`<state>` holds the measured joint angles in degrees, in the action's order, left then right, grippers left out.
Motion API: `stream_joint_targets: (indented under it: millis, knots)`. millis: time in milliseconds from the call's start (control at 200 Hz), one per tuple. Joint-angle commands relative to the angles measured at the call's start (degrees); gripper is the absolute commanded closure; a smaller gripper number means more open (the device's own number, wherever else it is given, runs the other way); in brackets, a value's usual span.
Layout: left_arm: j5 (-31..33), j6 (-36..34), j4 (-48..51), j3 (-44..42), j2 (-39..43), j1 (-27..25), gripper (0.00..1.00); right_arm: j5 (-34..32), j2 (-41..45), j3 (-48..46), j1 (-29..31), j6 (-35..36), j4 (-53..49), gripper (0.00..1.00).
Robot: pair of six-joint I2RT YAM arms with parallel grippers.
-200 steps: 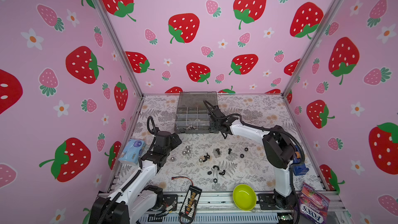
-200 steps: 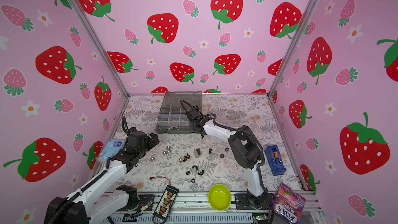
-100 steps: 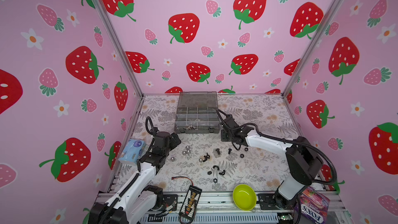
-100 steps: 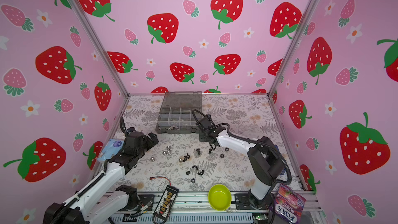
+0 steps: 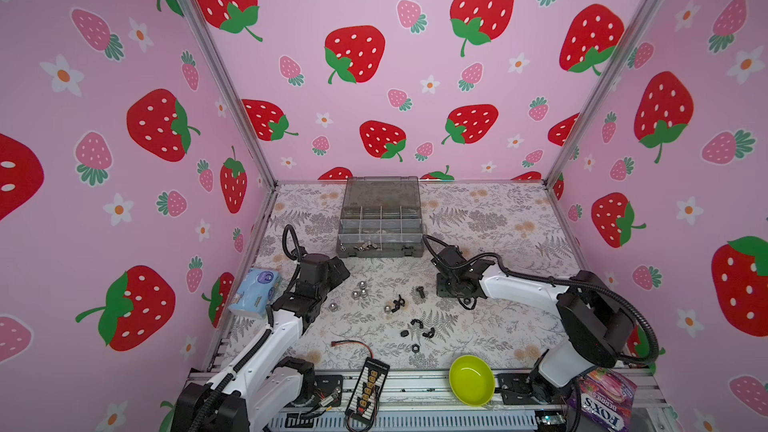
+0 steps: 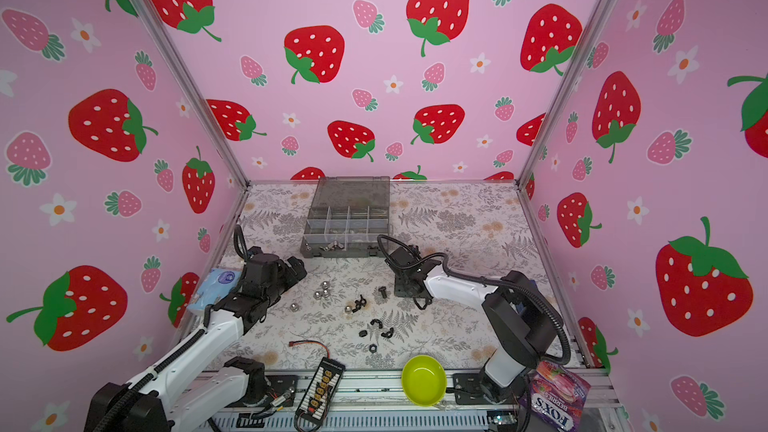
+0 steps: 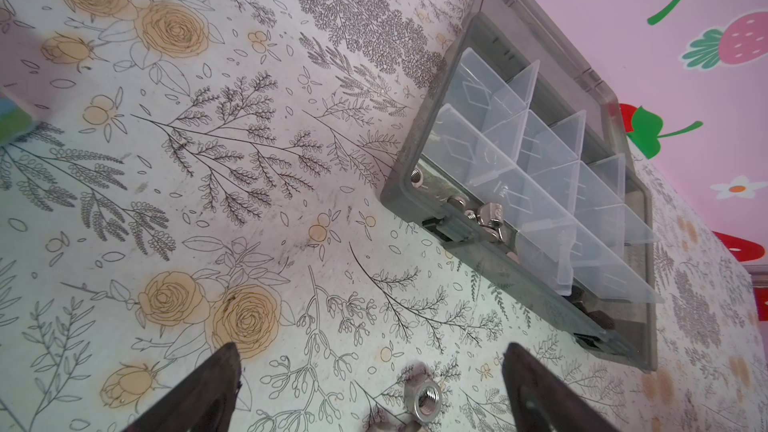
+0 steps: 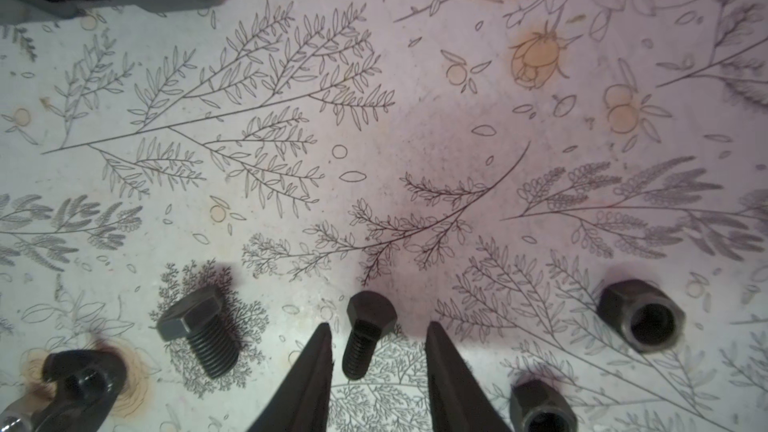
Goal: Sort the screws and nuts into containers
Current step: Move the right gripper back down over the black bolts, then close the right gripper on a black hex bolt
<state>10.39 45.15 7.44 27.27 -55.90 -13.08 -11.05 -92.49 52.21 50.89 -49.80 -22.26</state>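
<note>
Screw lies loose within the half-spread right gripper; left gripper splayed wide, empty.

Your right gripper has left the box (jaws seemingly a touch wider) and now straddles a bolt.

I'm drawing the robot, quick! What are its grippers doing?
Left gripper: open, holding nothing.
Right gripper: open, straddling a black bolt, not gripping.
</note>
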Motion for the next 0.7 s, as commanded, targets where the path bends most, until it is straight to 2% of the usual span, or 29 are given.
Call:
stream_joint_targets:
  millis: [0,385,695]
  knots:
    - [0.6,1.04,-0.76,1.01,-0.17,0.34,0.01,1.35,0.43,-0.92,0.77,-2.04,-0.2,0.6]
    - [0.98,0.99,-0.68,0.84,-0.34,0.4,0.01,0.5,-1.92,-1.04,1.26,-2.41,0.23,0.63]
    - [0.83,0.98,-0.75,0.73,-0.51,0.36,0.01,0.59,-4.78,-0.92,1.36,-1.7,0.34,0.69]
